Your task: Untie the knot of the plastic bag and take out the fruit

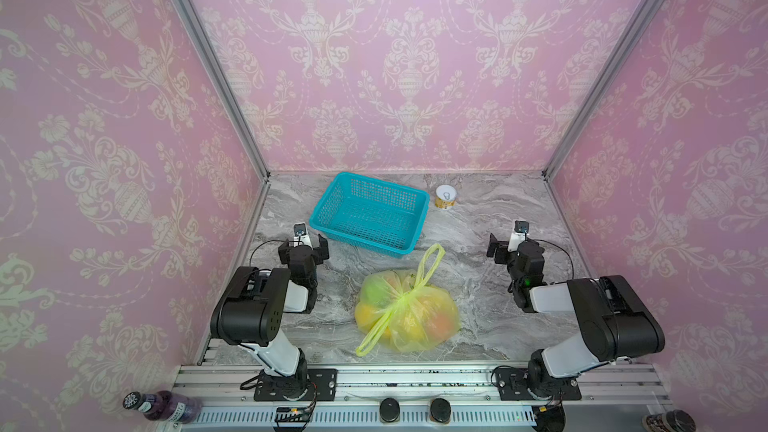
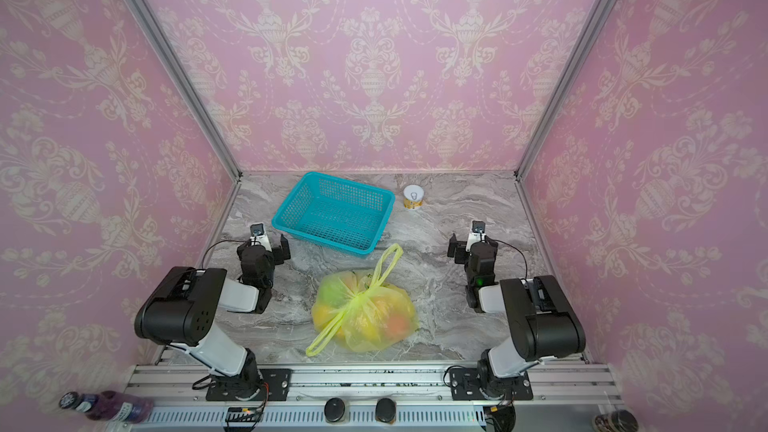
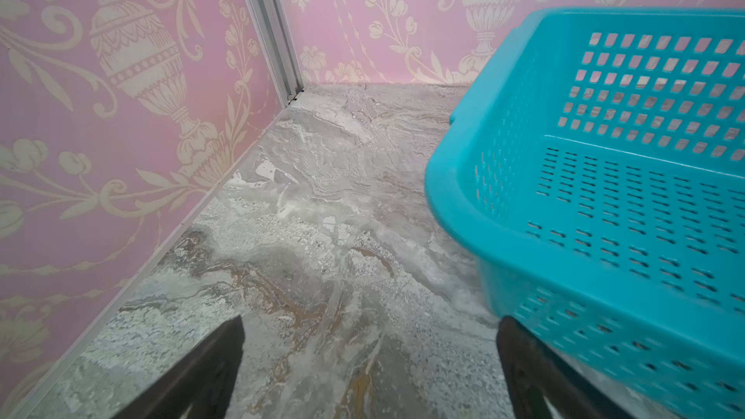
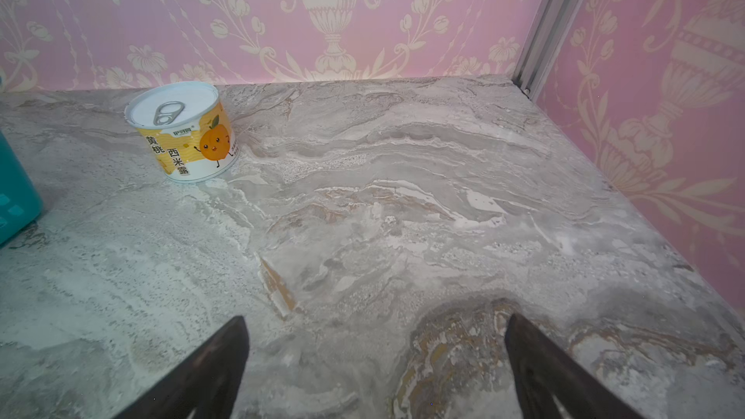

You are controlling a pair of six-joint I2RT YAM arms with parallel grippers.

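Left gripper (image 1: 304, 243) hangs spread wide and empty beside the teal basket (image 1: 325, 209), right gripper (image 1: 513, 243) likewise near the marble surface's (image 1: 478, 218) right edge. Between them, by the middle of the front edge, lies the plastic bag (image 1: 409, 326), knot (image 1: 407, 293) tied on top, fruit (image 1: 441, 322) inside. A can (image 1: 445, 197) stands near the back edge.

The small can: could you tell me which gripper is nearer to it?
Right. The right gripper is in front of the can; the left gripper lies on the other side of the teal basket.
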